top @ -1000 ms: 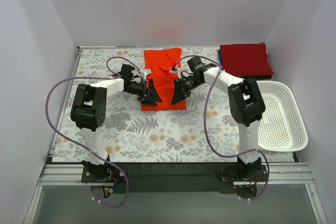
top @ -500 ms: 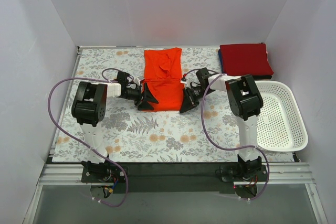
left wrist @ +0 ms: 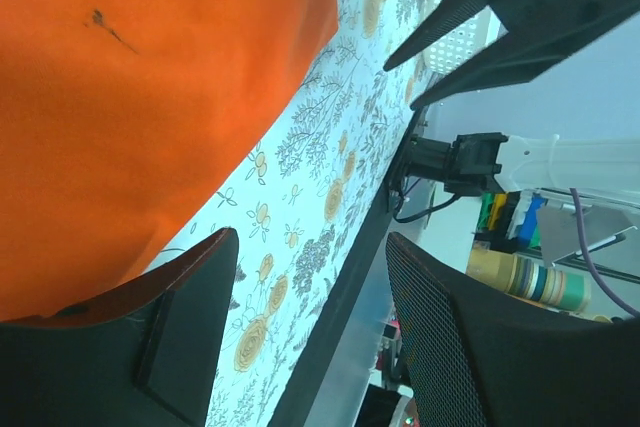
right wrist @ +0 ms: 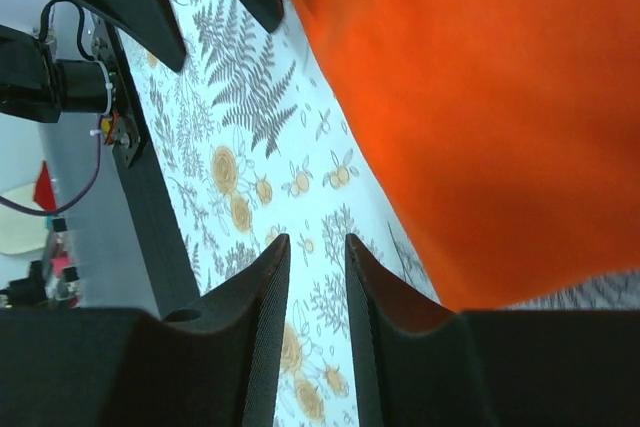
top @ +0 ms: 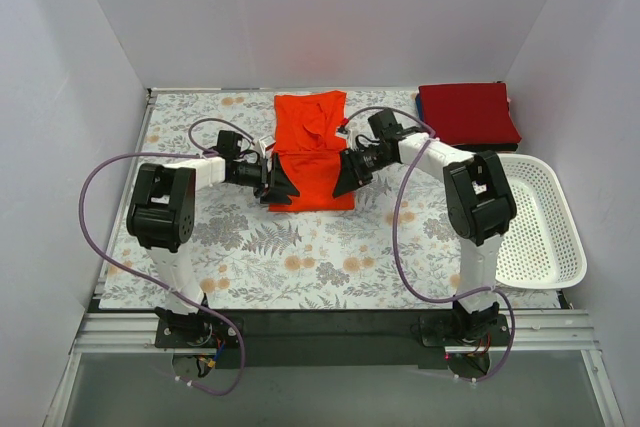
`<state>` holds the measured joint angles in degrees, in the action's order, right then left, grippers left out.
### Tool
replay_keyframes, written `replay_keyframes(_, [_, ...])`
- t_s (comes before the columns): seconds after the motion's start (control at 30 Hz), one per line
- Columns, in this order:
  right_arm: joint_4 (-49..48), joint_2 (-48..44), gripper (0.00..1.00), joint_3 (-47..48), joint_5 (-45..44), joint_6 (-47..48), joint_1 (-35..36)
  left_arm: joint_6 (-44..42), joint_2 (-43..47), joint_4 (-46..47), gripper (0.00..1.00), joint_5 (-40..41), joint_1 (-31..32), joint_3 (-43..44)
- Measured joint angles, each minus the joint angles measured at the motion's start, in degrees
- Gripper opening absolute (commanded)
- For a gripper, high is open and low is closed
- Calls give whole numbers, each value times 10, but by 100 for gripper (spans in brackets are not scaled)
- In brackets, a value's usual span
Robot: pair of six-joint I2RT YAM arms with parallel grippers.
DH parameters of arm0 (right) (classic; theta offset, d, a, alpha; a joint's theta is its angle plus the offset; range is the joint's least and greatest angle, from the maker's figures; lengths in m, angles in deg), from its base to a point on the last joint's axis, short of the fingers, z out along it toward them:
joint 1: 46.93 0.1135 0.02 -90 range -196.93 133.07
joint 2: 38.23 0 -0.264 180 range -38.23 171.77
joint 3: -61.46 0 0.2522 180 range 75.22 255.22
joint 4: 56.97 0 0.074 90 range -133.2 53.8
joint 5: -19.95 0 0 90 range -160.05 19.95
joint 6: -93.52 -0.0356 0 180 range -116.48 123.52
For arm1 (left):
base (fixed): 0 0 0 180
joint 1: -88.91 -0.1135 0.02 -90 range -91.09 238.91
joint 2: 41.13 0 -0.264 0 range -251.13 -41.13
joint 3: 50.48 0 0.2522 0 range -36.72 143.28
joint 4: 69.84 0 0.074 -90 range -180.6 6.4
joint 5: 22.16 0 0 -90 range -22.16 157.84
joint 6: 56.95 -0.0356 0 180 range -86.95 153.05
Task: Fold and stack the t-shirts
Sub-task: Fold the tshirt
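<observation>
The orange-red t-shirt (top: 310,152) lies partly folded in the middle of the floral cloth. My left gripper (top: 281,186) is at its near left edge, low over the cloth, open and empty. In the left wrist view the gripper (left wrist: 310,247) has wide jaws and the shirt (left wrist: 150,97) lies beside one finger. My right gripper (top: 348,176) is at the shirt's near right edge. In the right wrist view the gripper (right wrist: 315,242) is slightly open with only cloth between the fingers, and the shirt (right wrist: 500,97) lies beside them. The crimson t-shirt (top: 468,113) lies folded at the back right, with a sliver of blue (top: 420,115) under it.
The white perforated basket (top: 545,265) stands at the right edge beside the right arm. The floral cloth (top: 300,257) covers the table. White walls close in the back and both sides. Purple cables loop off both arms.
Both grippers have barely moved at the orange-red shirt's sides. The shirt's near part now lies flat.
</observation>
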<state>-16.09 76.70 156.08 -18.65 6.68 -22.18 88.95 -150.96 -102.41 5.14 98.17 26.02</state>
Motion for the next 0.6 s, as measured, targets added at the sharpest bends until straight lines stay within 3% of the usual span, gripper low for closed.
replay_keyframes(0.33, [-33, 93, 36, 16, -11, 1, 20, -10, -43, -7, 58, 33, -4, 20])
replay_keyframes(0.6, [-27, 76, 40, -12, 0, 31, -10, -13, -68, -30, 58, 18, -24, 22])
